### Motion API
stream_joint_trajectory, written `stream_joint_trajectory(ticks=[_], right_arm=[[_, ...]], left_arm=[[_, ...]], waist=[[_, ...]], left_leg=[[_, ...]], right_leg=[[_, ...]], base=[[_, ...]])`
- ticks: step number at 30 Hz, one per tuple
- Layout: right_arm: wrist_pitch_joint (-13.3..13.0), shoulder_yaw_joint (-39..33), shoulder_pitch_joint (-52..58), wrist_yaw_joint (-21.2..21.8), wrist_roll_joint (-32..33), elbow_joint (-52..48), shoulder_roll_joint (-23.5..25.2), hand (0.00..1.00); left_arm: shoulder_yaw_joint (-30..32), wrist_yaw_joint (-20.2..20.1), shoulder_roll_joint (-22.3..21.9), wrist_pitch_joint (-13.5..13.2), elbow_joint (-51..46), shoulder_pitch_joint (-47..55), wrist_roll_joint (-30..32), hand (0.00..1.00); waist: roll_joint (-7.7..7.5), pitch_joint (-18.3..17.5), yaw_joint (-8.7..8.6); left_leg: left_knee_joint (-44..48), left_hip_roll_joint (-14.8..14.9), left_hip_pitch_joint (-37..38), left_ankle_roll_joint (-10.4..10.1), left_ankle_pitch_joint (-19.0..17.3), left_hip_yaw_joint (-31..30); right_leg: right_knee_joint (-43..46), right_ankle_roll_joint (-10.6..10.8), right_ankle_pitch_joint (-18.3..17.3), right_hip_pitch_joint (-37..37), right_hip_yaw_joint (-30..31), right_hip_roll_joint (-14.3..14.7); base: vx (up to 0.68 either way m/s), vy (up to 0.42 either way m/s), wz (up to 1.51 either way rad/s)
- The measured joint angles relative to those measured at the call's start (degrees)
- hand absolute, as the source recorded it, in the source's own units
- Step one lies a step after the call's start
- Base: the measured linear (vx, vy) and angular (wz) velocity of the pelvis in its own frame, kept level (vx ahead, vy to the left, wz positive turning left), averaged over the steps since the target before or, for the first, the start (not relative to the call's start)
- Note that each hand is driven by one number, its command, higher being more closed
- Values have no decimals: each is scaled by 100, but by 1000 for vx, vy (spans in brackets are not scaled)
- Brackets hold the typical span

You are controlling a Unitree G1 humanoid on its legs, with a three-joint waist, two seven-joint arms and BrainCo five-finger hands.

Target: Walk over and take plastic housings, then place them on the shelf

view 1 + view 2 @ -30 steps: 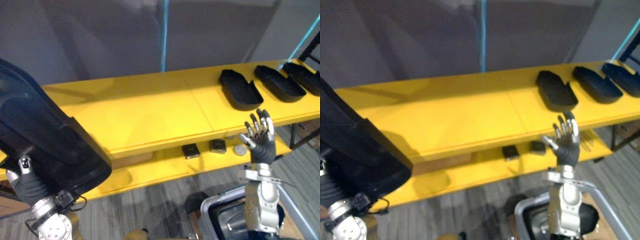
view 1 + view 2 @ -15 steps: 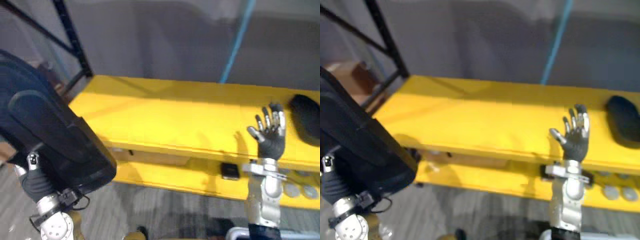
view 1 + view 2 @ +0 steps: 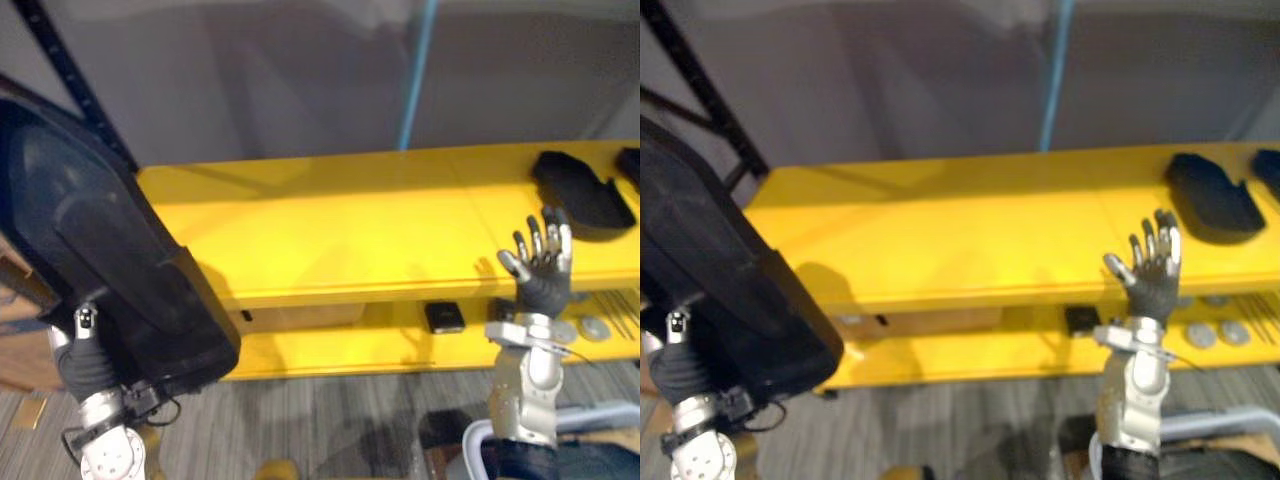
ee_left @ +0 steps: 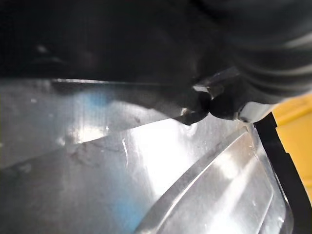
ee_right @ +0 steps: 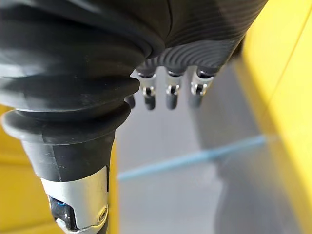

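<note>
A big black plastic housing stands upright at the left, held in the air by my left hand below it. In the left wrist view the thumb presses on the housing's glossy face. The other fingers are hidden behind it. My right hand is raised in front of the yellow shelf, open and holding nothing, its straight fingers spread. Two more black housings lie on the shelf top at the far right.
The shelf's lower yellow board carries a small black box and grey discs. A dark frame post rises at the left and a blue post stands behind the shelf. Grey carpet lies in front.
The whole picture has swung left and then partly back right, so the camera has moved. Both hands keep their poses: the left holds the housing, the right stays raised.
</note>
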Motion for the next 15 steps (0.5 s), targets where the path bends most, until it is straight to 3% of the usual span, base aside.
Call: stream_joint_trajectory(ticks=[8,11,13,14,15], right_arm=[[43,-23,166,5,-5,-150,-18,0],[28,-73,238,-4,-37,-153,-17,0],[21,-91,248,-2,-40,-180,8,0],[-11,-141,247,10,-40,-210,28,0],[-13,-143,252,11,-39,-226,33,0]], left_arm=[[-233,-468,89,-7,-238,-19,180,100],[-487,-546,250,-2,-179,-259,309,100],[-502,-550,528,7,-173,-479,303,100],[-513,-550,685,40,-121,-668,299,100],[-535,-550,701,43,-46,-736,294,100]], waist=[[88,5,-80],[161,58,-178],[75,130,-233],[99,227,-280],[100,235,-303]], left_leg=[[-524,24,300,-62,208,22],[-696,50,573,-14,235,16],[-714,12,661,52,264,-11],[-752,75,697,116,275,-62],[-788,104,717,138,290,-96]], right_leg=[[236,55,51,-80,-11,14],[1223,7,22,-394,62,-79],[1775,-11,21,-616,309,-161],[2028,-310,-279,-804,557,-115],[1912,-359,-524,-804,687,-8]], base=[[60,-91,-1],[7,98,2],[-26,127,5],[-38,70,11],[-37,46,15]])
